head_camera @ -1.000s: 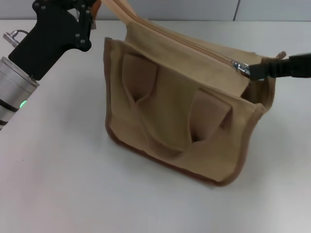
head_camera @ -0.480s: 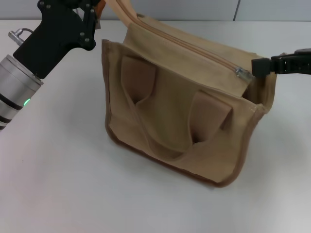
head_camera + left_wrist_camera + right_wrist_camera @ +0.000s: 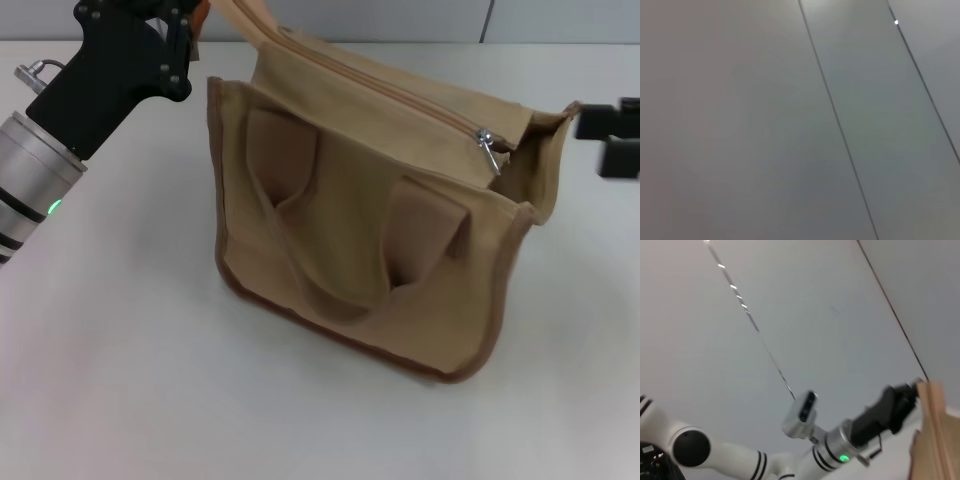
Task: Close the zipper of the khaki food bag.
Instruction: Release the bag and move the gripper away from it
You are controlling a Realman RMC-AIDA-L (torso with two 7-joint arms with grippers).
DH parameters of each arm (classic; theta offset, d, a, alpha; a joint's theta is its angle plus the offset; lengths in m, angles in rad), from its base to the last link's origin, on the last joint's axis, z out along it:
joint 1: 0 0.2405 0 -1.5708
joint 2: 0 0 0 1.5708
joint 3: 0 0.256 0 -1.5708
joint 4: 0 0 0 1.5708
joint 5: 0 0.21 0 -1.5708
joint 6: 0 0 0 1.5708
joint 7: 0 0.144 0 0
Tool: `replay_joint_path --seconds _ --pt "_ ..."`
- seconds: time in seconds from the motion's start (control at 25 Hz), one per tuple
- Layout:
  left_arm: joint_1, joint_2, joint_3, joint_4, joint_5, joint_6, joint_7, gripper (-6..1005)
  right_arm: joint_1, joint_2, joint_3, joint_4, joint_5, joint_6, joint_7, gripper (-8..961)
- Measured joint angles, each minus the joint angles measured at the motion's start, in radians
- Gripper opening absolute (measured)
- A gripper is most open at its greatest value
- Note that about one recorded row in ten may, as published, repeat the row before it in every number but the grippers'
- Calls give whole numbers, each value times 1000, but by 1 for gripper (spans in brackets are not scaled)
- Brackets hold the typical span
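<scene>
1. A grey panelled wall filled most of the right wrist view, crossed by a thin seam running from about eleven o'clock towards the centre.
2. A second, darker seam ran from twelve o'clock down to about four o'clock.
3. The robot's other arm stretched from eight o'clock towards four o'clock, white with black bands, then silver with a green light.
4. A pale camera module sat on that arm near six o'clock.
5. The left gripper, black, met a tan strip of the khaki food bag at four o'clock; its fingers could not be made out.
</scene>
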Motion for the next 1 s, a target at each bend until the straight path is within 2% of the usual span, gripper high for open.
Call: replay_joint_path --seconds 0.04,0.16,0.4,0.64,0.84,1.0 --pt "-1 0 -3 0 0 -6 -4 1 -20 2 4 4 20 -15 -49 412" --pt "-2 0 -6 0 -6 -31 -19 1 -80 12 7 14 60 -46 -183 627" --pt "1 0 -6 0 -20 -58 -77 1 -211 47 5 34 58 -50 -530 784" --pt "8 0 -2 -1 -22 -74 -100 1 -275 60 -2 94 -37 -44 -778 783" --pt "9 0 -7 -7 -23 -84 -111 1 -266 64 1 148 -184 -10 -840 783" --pt "10 0 -2 -7 -23 -87 -124 1 -263 73 -6 154 -232 19 -844 784"
